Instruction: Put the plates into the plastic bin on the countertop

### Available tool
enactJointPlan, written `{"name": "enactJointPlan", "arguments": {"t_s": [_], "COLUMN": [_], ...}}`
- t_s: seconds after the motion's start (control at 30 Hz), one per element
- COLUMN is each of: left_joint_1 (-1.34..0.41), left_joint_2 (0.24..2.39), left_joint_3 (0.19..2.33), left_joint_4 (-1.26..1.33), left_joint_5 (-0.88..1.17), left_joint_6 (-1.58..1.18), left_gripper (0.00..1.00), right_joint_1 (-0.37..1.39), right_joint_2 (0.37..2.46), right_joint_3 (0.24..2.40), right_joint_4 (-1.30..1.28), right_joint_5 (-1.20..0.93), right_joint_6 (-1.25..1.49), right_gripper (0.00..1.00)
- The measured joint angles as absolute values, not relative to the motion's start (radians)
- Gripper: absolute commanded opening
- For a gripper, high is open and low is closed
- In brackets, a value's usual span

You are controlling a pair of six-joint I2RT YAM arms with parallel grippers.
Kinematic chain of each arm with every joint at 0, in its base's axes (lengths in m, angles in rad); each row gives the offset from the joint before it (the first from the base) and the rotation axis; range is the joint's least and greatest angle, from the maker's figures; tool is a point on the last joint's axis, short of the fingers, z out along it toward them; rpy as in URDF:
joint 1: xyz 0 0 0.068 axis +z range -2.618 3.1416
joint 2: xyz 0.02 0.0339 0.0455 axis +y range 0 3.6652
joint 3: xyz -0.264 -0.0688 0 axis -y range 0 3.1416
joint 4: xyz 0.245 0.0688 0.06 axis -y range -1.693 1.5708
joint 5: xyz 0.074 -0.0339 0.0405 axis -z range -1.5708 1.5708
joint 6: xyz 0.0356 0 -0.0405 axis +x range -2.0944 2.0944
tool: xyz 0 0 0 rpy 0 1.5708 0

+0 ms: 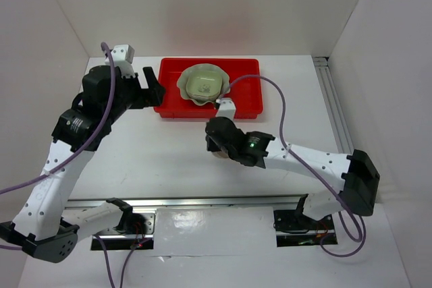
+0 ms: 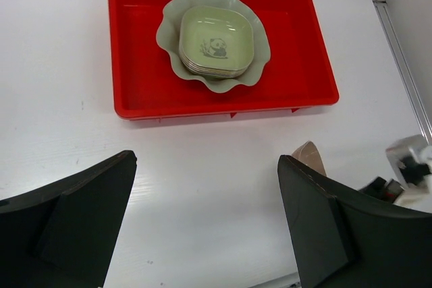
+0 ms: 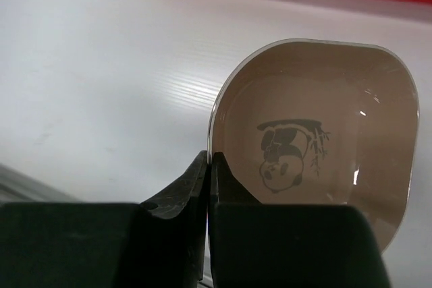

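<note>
Closest in, on the right wrist view, the right gripper [image 3: 208,166] has its two black fingers clenched on the near left rim of one pinkish-tan dish [image 3: 317,139] – a rounded-square one with a panda printed in its well. It is outside the bin, over the white countertop [image 1: 169,160], and it is lifted, not resting there. The red edge of the bin runs along at 12 o'clock from it.

From above, the one red plastic bin [image 1: 246,96] sits at 12 o'clock on the table, and the right gripper with its dish is just off the bin's near wall, at about 6 o'clock.

Inside the bin, near its middle, lies one large pale green scallop-rimmed dish [image 2: 169,32]. On it is a stack of small rounded-square dishes, the top one a green panda dish [image 2: 216,38] – more rims show beneath it, but I cannot count them.

The left gripper [image 2: 206,160] hangs at 9 o'clock of the bin, both fingers spread wide and grasping nothing.
</note>
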State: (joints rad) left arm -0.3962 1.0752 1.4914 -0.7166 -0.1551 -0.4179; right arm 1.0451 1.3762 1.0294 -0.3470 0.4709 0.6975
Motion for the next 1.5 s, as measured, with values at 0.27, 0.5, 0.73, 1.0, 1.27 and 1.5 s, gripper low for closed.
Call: {"name": "enactJointPlan", "arguments": {"t_s": [0.27, 0.5, 0.73, 1.0, 1.27, 1.5], "left_joint_1": [-0.36, -0.32, -0.293, -0.257, -0.249, -0.249], "left_joint_2": [0.998, 0.866, 0.842, 0.944, 0.946, 0.946], "left_joint_3": [1.394, 1.257, 1.149, 1.145, 1.145, 1.145], "left_joint_4": [-0.714, -0.732, -0.724, -0.694, -0.687, -0.687], "left_joint_5": [-0.368, -0.562, -0.562, -0.496, -0.462, -0.446], "left_joint_6": [-0.516, -0.616, -0.64, -0.635, -0.632, -0.631], "left_gripper": [0.99, 0.99, 0.99, 0.99, 0.99, 0.99], "right_joint_1": [1.057, 0.82, 0.616, 0.574, 0.596, 0.609], "right_joint_2": [1.554, 1.76, 2.078, 2.242, 2.297, 2.297], "right_joint_3": [1.367, 1.589, 1.964, 1.99, 2.029, 2.032], "right_joint_4": [-0.271, -0.109, -0.02, 0.052, 0.018, -0.014], "right_joint_5": [0.474, 0.344, 0.168, 0.088, 0.102, 0.169], "right_joint_6": [0.581, 0.504, 0.477, 0.519, 0.534, 0.547], "right_gripper": [0.0, 0.0, 0.0, 0.0, 0.0, 0.0]}}
